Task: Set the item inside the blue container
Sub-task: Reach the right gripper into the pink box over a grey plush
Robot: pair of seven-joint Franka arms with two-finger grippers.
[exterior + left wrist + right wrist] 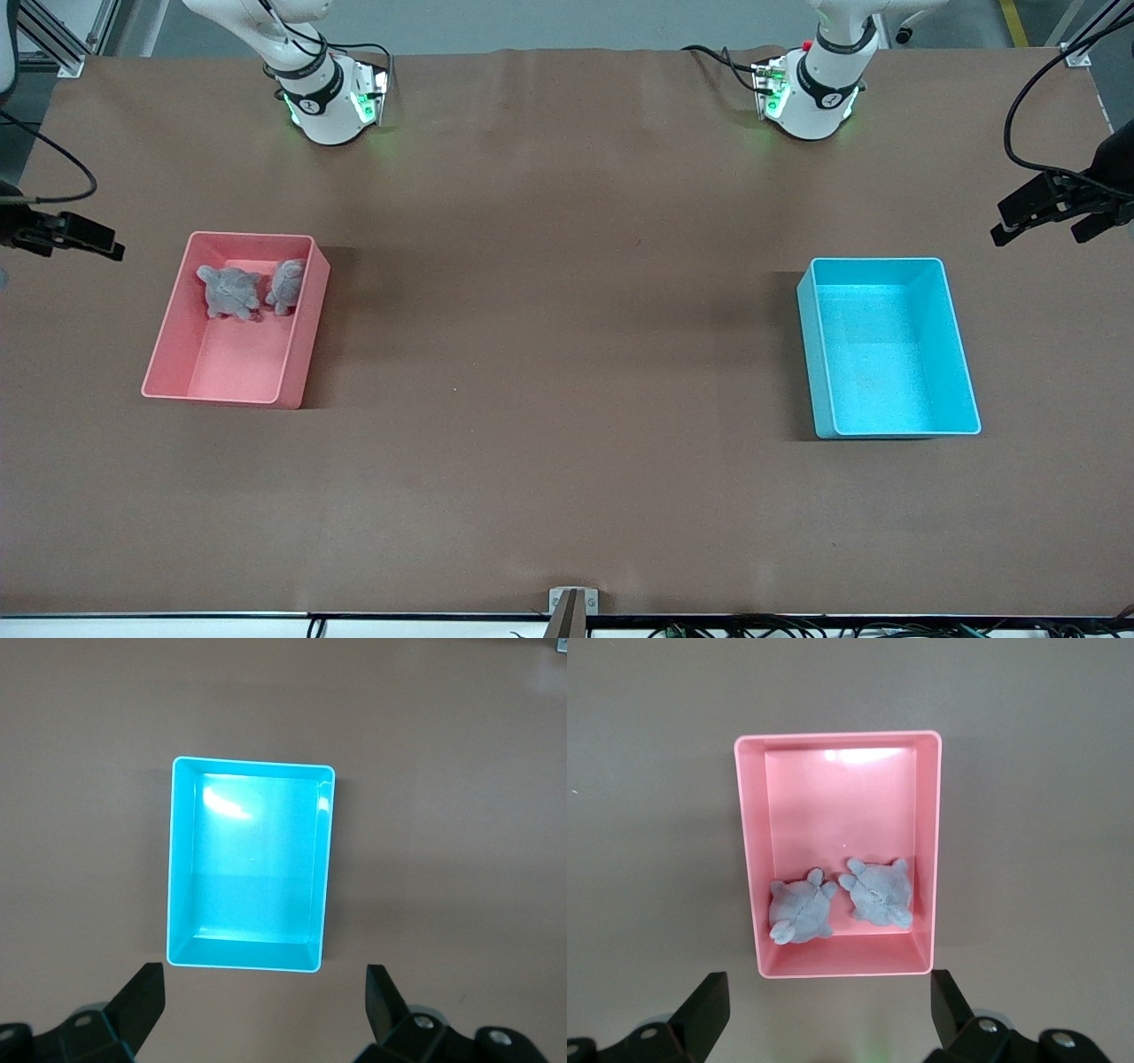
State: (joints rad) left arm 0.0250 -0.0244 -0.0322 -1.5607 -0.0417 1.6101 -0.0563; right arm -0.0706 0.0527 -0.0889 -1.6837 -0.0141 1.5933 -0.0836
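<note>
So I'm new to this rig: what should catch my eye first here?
Two bright bins on the brown table: a pink bin toward the right arm's end, holding two grey plush toys side by side at its end nearest the robots, and an empty blue container toward the left arm's end.

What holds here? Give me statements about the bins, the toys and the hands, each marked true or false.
1. The blue bin has nothing in it. True.
2. Two grey plush toys lie in the pink bin. True.
3. The toys lie at the end of the pink bin nearest the front camera. False: they lie at the end nearest the robot bases.
4. The right hand grips a toy. False: it is open and empty, high over the pink bin.
5. The left hand is shut. False: it is open, over the blue bin.
</note>
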